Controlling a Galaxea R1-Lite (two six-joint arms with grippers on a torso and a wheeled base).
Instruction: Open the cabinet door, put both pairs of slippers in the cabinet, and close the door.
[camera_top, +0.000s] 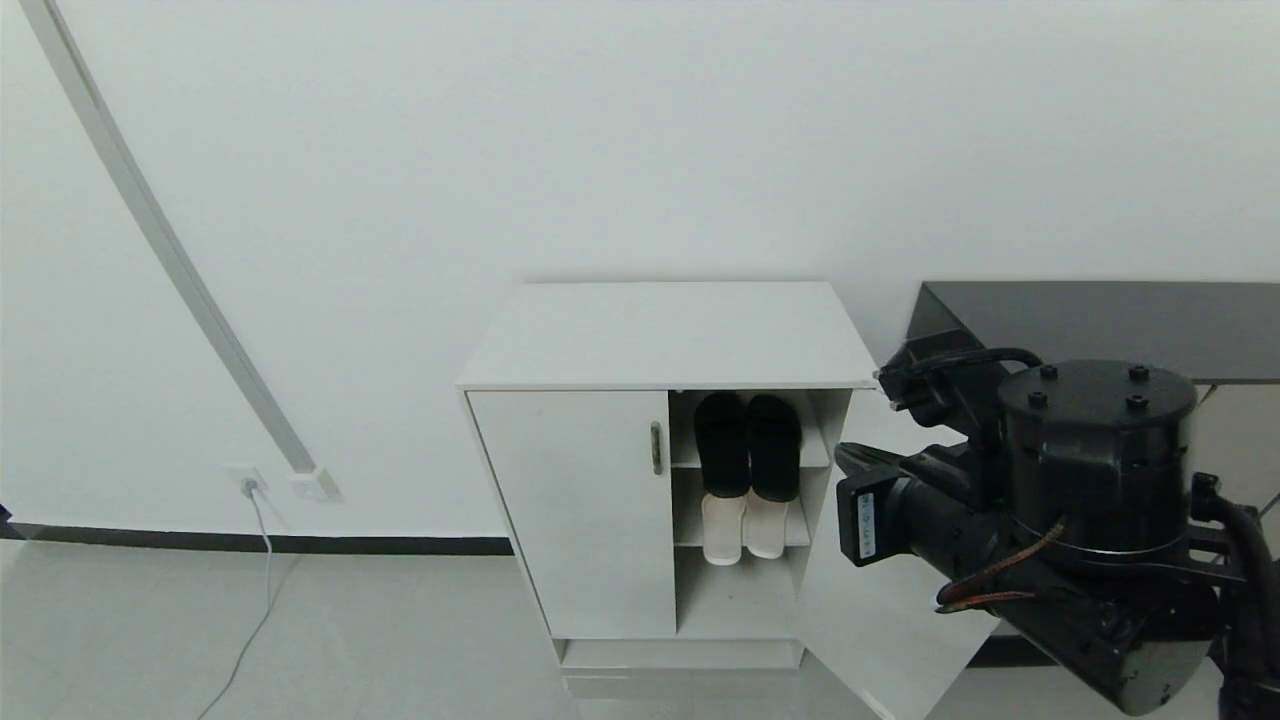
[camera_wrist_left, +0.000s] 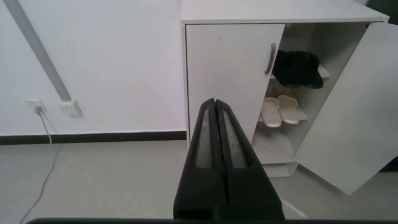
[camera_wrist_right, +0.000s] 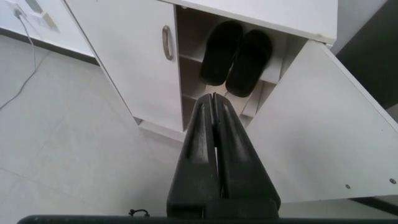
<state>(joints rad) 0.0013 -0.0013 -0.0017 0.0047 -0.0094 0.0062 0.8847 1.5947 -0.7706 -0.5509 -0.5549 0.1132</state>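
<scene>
- Wall (camera_top: 400, 200): plain white, unmarked, evenly lit.
- Trunking (camera_top: 170, 250): grey strip fixed to the wall, running on a slant from the upper left down to a small white box (camera_top: 316, 486) near the floor.
- Socket (camera_top: 245, 480): white, on the wall just beside the box, with a plug in it.
- Cable (camera_top: 262, 580): grey, drops from the plug to the floor and trails across it toward the camera.
- Skirting (camera_top: 250, 543): dark band along the foot of the wall.
- Floor (camera_top: 150, 640): pale grey, smooth, faintly glossy.
- Cabinet (camera_top: 1100, 320): dark top, standing against the wall at the right.
</scene>
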